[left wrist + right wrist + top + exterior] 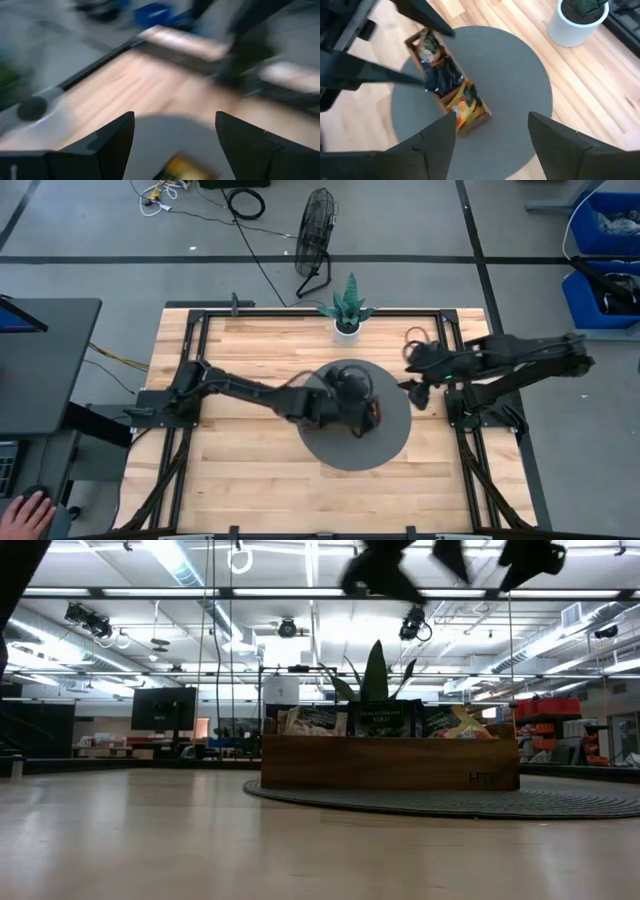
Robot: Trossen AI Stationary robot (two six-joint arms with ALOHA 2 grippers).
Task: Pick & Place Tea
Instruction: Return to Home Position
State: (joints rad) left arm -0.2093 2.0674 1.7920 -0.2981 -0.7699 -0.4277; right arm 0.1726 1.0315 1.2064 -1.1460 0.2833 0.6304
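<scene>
A brown wooden tray [482, 116] with three compartments stands on a round grey mat [520, 75]. Tea sachets stand on edge in it: pale ones [427, 47] at one end, dark blue ones [442, 77] in the middle, orange-yellow ones [466, 104] at the other end. In the low view they rise above the tray's wall [390, 765]. My left gripper [367, 413] hangs open over the tray, clear of it, and hides it in the high view; its blurred wrist view shows an orange-yellow sachet [185, 167] below the open fingers. My right gripper [490, 145] is open, raised over the mat's right edge [408, 395].
A potted plant in a white pot [347, 325] stands at the table's far edge, just behind the mat [390, 445]. Bare wooden tabletop [250, 470] lies around the mat. A person's hand [25, 515] shows off the table at the near left.
</scene>
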